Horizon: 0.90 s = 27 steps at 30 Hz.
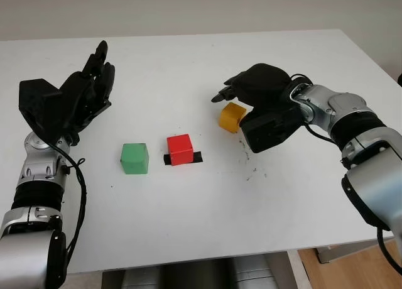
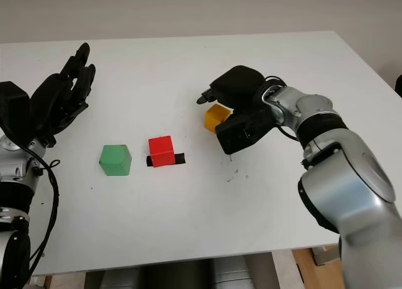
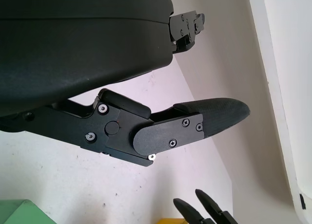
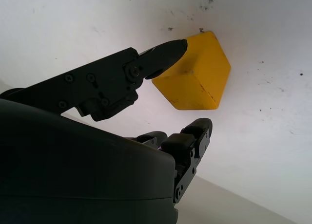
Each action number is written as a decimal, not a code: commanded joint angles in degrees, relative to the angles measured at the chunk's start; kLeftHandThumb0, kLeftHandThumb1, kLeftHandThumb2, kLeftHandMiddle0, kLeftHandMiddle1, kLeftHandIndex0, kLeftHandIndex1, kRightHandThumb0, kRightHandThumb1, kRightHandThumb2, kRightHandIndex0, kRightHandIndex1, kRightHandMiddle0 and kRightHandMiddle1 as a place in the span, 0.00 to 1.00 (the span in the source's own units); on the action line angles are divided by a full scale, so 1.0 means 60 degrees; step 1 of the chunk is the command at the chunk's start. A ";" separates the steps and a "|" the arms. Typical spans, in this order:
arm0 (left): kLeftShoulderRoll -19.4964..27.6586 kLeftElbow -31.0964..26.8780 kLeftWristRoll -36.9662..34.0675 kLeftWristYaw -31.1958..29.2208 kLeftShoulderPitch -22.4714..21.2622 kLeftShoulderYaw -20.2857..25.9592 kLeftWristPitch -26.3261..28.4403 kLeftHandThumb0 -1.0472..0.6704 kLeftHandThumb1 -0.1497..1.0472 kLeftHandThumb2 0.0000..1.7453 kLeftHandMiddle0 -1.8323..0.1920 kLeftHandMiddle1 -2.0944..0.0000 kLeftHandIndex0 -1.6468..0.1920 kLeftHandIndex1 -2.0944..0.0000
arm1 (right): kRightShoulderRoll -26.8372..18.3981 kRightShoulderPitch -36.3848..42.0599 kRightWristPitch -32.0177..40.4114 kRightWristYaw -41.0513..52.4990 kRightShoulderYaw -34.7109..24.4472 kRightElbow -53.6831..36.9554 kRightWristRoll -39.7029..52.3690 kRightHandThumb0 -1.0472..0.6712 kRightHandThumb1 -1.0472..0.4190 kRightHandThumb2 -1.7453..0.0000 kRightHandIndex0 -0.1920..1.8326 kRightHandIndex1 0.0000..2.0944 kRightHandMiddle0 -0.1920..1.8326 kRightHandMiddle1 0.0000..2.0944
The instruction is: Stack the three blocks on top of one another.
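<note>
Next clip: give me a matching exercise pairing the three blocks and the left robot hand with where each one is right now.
Things:
1. green block
2. red block
3. yellow block
4. left robot hand

Places:
A. on the table just under the fingers of the right robot hand
B. raised over the table's left part, open, holding nothing
C. on a strip of black tape
D. alone on the white table, leftmost of the blocks

Pairs: 1-D, 2-C, 3-A, 4-B
</note>
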 commanded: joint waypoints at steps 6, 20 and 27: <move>0.0190 -0.0155 0.0025 -0.0053 -0.0067 -0.0012 -0.0016 0.19 1.00 0.39 1.00 1.00 1.00 1.00 | -0.0228 0.0003 0.0034 0.0003 0.0014 0.0043 0.0014 0.42 0.13 0.97 0.31 0.04 0.36 0.07; 0.0208 0.0023 -0.0035 -0.0135 -0.0104 0.0039 -0.0110 0.18 1.00 0.37 1.00 1.00 1.00 1.00 | -0.0101 0.0093 0.0209 -0.0174 0.0227 0.0060 -0.0157 0.42 0.12 0.97 0.32 0.04 0.41 0.08; 0.0236 -0.0027 0.0029 -0.0104 -0.0115 0.0011 -0.0137 0.18 1.00 0.37 1.00 1.00 1.00 1.00 | -0.0038 0.0148 0.0129 -0.0112 0.0136 0.0066 -0.0014 0.42 0.11 0.97 0.33 0.04 0.42 0.08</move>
